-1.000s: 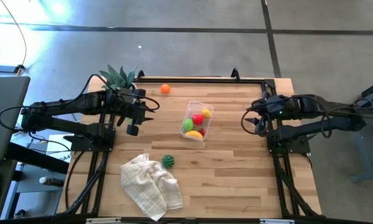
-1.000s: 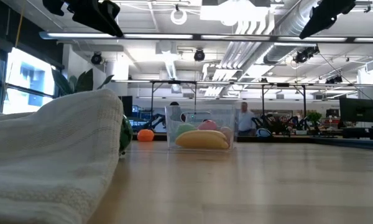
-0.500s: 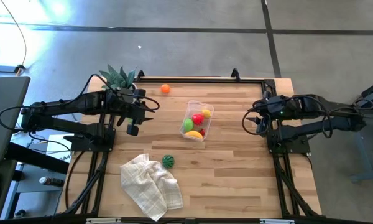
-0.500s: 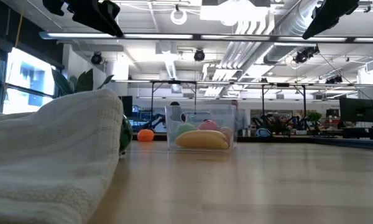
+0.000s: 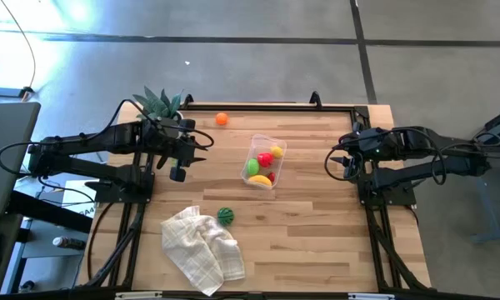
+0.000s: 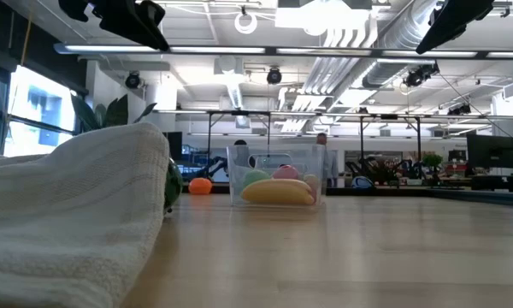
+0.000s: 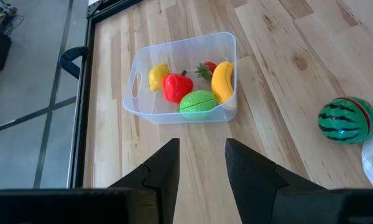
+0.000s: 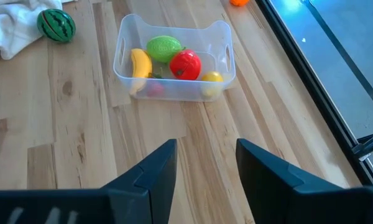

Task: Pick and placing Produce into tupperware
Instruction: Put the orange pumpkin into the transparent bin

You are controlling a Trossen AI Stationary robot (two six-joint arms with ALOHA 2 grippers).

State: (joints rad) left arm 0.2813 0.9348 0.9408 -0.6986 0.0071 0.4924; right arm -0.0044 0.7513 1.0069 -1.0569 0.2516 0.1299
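The clear tub [image 5: 263, 161] stands on the table's middle and holds a yellow banana [image 7: 222, 81], a green piece [image 7: 197, 104], red pieces [image 7: 176, 86] and a small yellow piece [image 7: 158, 76]. The striped melon [image 5: 225, 215] lies on the wood beside the white checked cloth [image 5: 202, 248]. The orange ball [image 5: 222, 119] rests near the far edge. My left gripper [image 5: 183, 158] hovers open, left of the tub. My right gripper [image 5: 340, 162] hovers open, right of the tub. Both tub and fruits also show in the right wrist view [image 8: 174, 59].
A spiky green plant [image 5: 159, 103] stands at the far left corner by the left arm. The crumpled cloth covers the near left part of the table and fills the low view's left [image 6: 68, 205]. Bare wood [image 5: 317, 233] lies near and right of the tub.
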